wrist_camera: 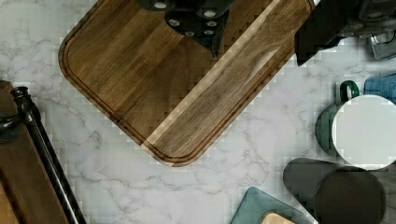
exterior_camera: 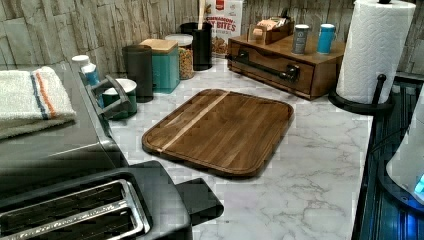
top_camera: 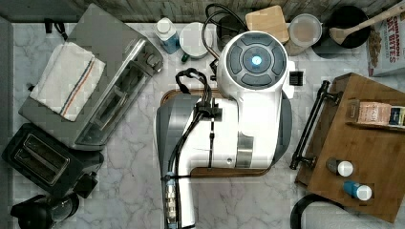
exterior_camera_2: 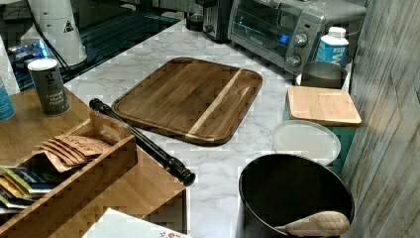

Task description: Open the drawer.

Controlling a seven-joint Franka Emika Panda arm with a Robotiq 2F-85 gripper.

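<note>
Marble counter carries the cutting board [wrist_camera: 182, 79] mid-frame below my gripper [wrist_camera: 187, 16], whose fingers are part open; approach step, next reaching the drawer [exterior_camera: 272, 67] handle [wrist_camera: 44, 154] at lower left.

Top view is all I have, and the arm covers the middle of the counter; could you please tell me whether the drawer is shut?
Observer: In the left view the drawer sits flush with its cabinet's front, so it looks shut.
Operator: Thank you. Is anything resting against its handle?
Observer: No. In the right view the black bar handle runs free, with a strip of marble counter between it and the cutting board.
Operator: And what stands by the cabinet's end?
Observer: A paper towel roll on a black stand, at the left view's right.
</note>
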